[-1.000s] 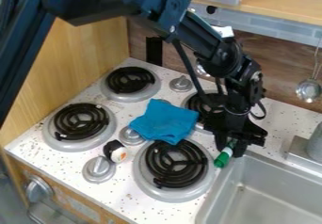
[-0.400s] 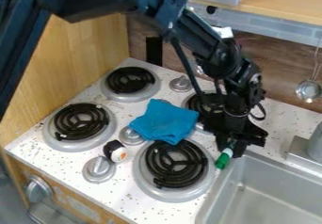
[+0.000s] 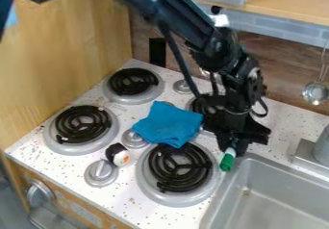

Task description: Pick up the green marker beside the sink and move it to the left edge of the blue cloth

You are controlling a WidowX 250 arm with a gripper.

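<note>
The black gripper (image 3: pixel 234 147) hangs down between the right-hand burners and the sink's back left corner, shut on a green and white tube (image 3: pixel 227 161). The tube's green end points down at the counter strip beside the sink, and its upper part is hidden between the fingers. To the left, a crumpled blue cloth (image 3: pixel 168 124) lies over the stovetop, touching the edge of the front right burner (image 3: pixel 181 168). A small black and white object with an orange spot (image 3: pixel 118 154) sits between the knobs.
Burners with black coils stand at left (image 3: pixel 82 124) and back left (image 3: pixel 133 82), with silver knobs (image 3: pixel 101 171) beside them. The metal sink (image 3: pixel 276 194) is at the lower right, a faucet base (image 3: pixel 311 158) beside it. A ladle (image 3: pixel 315 92) hangs at right.
The gripper has barely moved, and the tube in it still slants down to the left. The upper arm has moved up in the view. The cloth has stayed put.
</note>
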